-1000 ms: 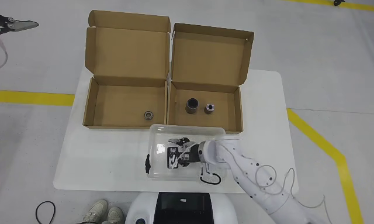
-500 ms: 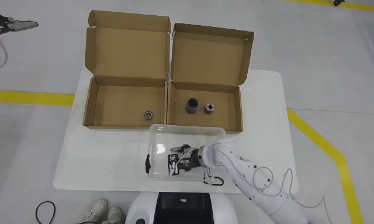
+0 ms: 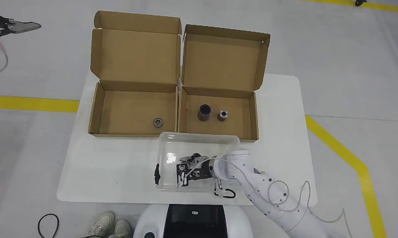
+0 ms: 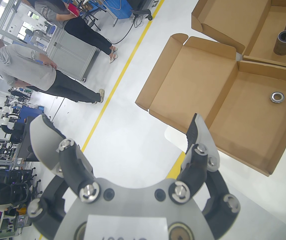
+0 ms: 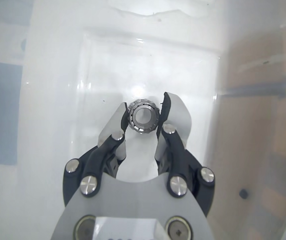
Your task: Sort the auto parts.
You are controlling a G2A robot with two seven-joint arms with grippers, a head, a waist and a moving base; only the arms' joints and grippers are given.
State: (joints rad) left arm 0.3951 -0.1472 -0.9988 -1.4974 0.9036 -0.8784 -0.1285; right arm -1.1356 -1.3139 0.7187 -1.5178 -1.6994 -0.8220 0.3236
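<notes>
One bearing pinched, right arm down in the bin.
Right arm bent low into the clear bin (image 3: 166, 145) at the surface's (image 3: 99, 169) near edge, right pincer (image 5: 143, 116) pinching a roller bearing (image 5: 143, 119), hard to make out from above. Left pincer (image 4: 119, 126) spread, empty. Beyond: left box (image 3: 124, 110) holds a second bearing (image 3: 159, 121), right box (image 3: 239, 125) a wide sleeve (image 3: 204, 112) and a narrow sleeve (image 3: 222, 115).

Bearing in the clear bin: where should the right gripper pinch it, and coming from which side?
Pinch the bearing across its ribbed outer wall, one finger on each side, coming in along the hole's axis. Its open hole faces the right gripper, so the round wall offers two opposite faces. The pads sit on them now, inside the bin.
</notes>
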